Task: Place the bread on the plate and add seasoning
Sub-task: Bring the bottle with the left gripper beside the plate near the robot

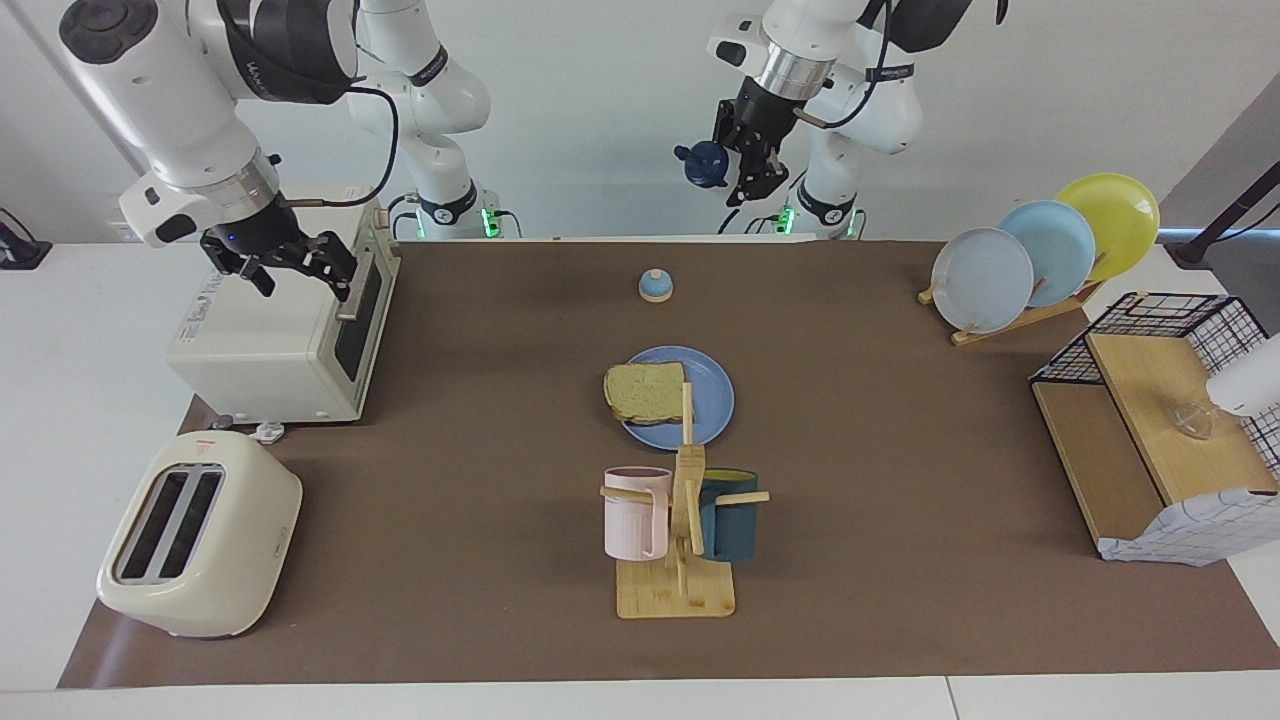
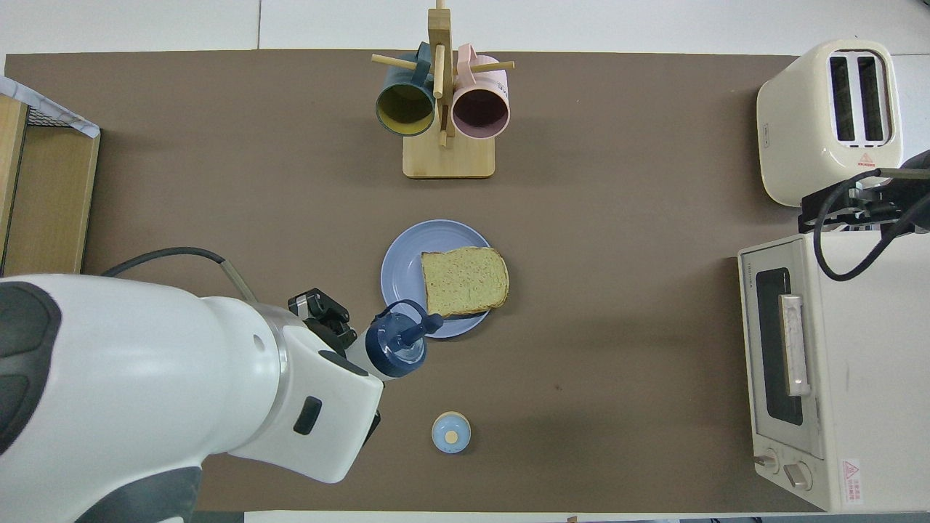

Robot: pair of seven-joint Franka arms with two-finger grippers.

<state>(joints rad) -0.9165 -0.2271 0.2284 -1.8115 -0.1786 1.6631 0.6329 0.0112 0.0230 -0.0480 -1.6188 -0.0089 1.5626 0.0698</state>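
Observation:
The bread [image 1: 645, 391] lies on the blue plate [image 1: 708, 385] in the middle of the table, overhanging the rim toward the right arm's end; both also show in the overhead view, the bread [image 2: 465, 282] on the plate [image 2: 402, 270]. My left gripper [image 1: 748, 150] is shut on the seasoning bottle [image 1: 707, 163], held high in the air and tilted, with its navy cap pointing sideways. In the overhead view the bottle [image 2: 396, 349] in the left gripper [image 2: 357, 356] overlaps the plate's edge nearest the robots. My right gripper [image 1: 290, 258] is open and empty above the toaster oven [image 1: 280, 335].
A small blue-topped bell [image 1: 655, 286] stands nearer to the robots than the plate. A wooden mug rack [image 1: 680, 530] with a pink and a dark blue mug stands farther out. A toaster [image 1: 200, 535], a plate rack [image 1: 1040, 255] and a wire shelf [image 1: 1160, 420] stand at the table's ends.

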